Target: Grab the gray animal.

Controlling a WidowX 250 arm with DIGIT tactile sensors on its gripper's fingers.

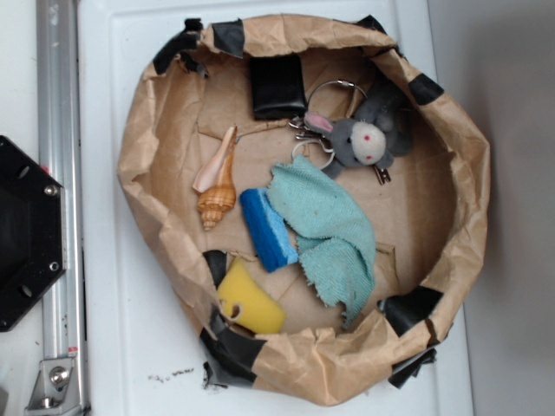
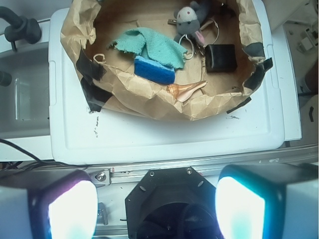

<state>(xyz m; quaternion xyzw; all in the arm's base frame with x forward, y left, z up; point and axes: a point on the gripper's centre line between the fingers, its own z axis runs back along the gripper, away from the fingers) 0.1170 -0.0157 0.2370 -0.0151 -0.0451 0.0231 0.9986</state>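
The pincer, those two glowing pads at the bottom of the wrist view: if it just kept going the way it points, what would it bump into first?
Probably the bare white lid in front of the paper basket, though depth is unclear. The pincer is open, well short of the gray animal.

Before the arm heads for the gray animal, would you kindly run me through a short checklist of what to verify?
1. Gray animal in view inside the paper bowl: ok.
2. Nothing lying on top of it: ok.
3. Apart from the teal cloth: ok, close though.
4. Key rings attached, may snag or drag: not ok.
5. Tool open: ok, fingers wide apart.
6. Tool over the animal: not ok, it sits outside the bowl.
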